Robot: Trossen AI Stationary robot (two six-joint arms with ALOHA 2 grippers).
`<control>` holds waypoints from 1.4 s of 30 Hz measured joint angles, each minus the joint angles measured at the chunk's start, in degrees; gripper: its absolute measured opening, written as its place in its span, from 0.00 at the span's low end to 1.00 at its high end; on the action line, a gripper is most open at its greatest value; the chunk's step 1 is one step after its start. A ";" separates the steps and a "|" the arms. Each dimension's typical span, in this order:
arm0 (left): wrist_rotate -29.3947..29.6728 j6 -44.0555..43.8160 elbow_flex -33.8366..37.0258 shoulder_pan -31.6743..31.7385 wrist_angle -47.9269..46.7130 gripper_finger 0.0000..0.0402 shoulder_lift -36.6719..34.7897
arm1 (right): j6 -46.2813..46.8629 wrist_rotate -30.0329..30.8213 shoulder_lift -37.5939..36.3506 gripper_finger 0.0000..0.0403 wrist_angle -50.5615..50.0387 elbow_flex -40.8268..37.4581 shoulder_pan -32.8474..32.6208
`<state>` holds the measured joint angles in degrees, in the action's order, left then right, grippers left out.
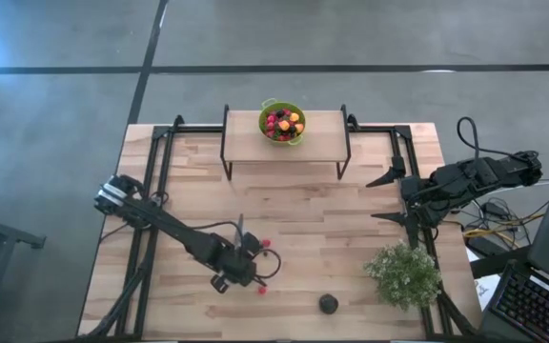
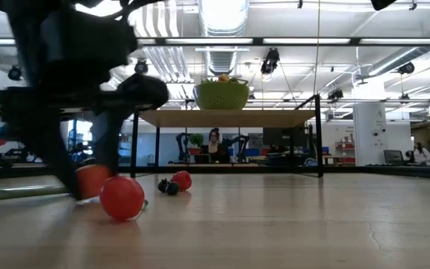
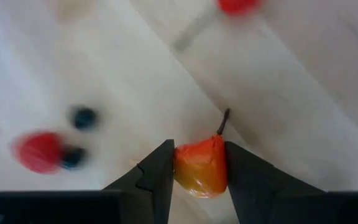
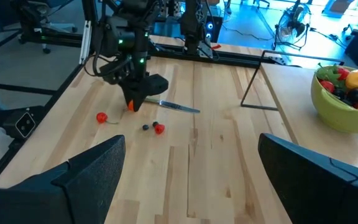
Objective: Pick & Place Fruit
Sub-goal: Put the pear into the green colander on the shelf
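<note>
Several fruits already fill the green bowl (image 1: pixel 282 124); my left gripper (image 3: pixel 197 168) jaws clench an orange-red pear (image 3: pixel 201 167), right gripper (image 4: pixel 188 180) released, berries (image 4: pixel 159 129) remain near the knife (image 4: pixel 179 107).

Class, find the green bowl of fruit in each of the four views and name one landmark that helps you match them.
High view: green bowl on the raised shelf, top centre.
Low view: green bowl on the shelf, centre, above the table.
Left wrist view: not in it.
Right wrist view: green bowl at the right edge.
Shared landmark: the left gripper down among the loose red fruit.
</note>
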<state>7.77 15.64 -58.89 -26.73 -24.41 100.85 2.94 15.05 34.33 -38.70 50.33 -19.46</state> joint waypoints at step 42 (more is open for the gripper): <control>29.86 9.54 -30.05 20.21 24.39 0.33 -0.27 | 0.00 0.01 0.00 0.90 0.00 0.01 0.00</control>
<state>37.63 25.18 -88.93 -6.52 -0.02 100.57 2.94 15.06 34.33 -38.70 50.34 -19.46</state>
